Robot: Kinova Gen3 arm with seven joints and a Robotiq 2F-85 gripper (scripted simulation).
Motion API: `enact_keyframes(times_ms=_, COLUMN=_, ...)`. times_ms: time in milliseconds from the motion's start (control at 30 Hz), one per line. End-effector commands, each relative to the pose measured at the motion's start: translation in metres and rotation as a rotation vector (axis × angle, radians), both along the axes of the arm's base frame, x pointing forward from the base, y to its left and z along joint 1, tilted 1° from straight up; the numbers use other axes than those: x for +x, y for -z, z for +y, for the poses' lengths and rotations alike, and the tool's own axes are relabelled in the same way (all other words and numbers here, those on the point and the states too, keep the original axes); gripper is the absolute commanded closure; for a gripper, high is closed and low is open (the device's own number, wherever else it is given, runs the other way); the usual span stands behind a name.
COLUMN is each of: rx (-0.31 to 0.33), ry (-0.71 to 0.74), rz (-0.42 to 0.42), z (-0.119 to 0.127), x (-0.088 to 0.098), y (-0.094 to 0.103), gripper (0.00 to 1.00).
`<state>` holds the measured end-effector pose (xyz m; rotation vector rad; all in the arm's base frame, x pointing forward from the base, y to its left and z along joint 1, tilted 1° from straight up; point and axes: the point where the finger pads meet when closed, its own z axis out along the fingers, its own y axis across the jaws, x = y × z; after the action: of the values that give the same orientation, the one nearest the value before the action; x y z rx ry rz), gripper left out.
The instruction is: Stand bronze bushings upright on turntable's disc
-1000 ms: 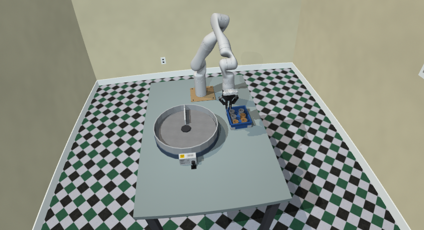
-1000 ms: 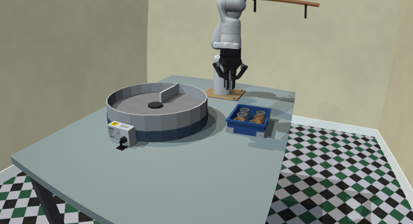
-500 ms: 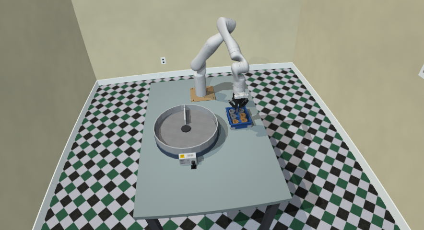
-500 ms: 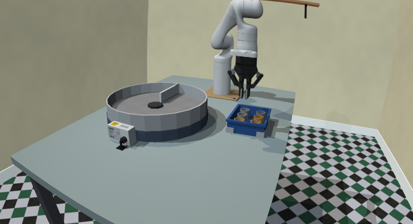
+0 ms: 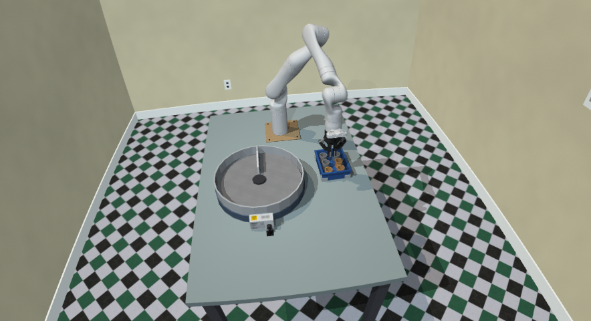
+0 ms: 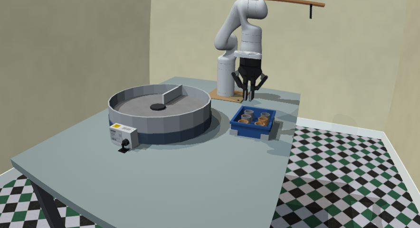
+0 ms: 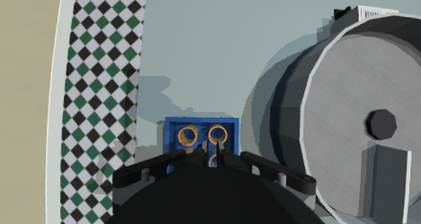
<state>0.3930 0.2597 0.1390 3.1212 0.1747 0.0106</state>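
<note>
The blue crate holds three bronze and three steel bushings, open ends up. One bronze bushing is at its front left, another at its front right, the third behind that. Steel bushings fill the other places. My gripper points down above the crate's rear part, fingers narrowly apart, nothing between them. The turntable's disc bears no bushings.
The turntable has a high grey rim, a dark hub and an upright divider. A white control box stands at its front. The crate is near the table's right edge.
</note>
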Motion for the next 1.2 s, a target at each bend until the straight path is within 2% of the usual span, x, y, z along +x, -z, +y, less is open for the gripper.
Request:
enact_keyframes(times_ms=0, rx=0.005, ry=0.009, rz=0.008, z=0.0047, x=-0.0032, y=0.0005, gripper=0.88)
enact_keyframes(times_ms=1167, rx=0.005, ry=0.009, rz=0.008, z=0.0082, x=-0.0043, y=0.0005, gripper=0.88)
